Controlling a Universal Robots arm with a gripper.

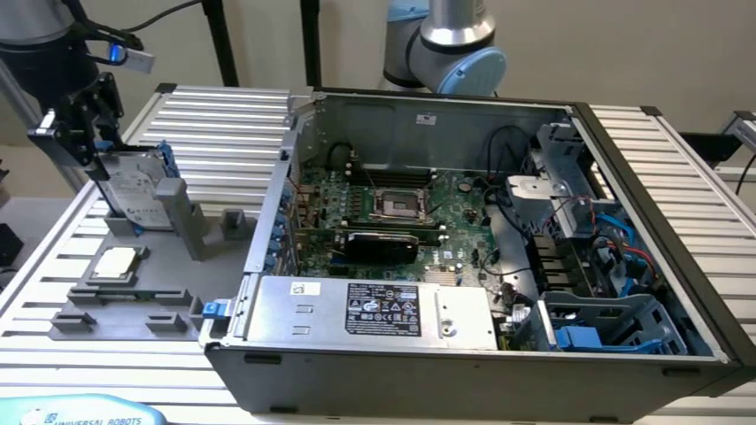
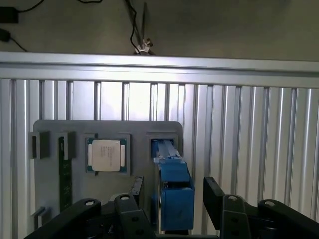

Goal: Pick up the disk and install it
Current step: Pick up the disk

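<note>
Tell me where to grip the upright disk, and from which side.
Probably best: take the disk by its free upper end, across its flat faces, coming straight down. It stands on edge in the grey holder, lower end slotted in. The open gripper straddles it.

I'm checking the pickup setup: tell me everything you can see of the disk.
The disk is a flat silver-grey metal drive with a pale label and blue plastic edging. It stands upright on edge in a grey holder on a grey fixture plate. The open jaws flank it, gaps showing either side.
</note>
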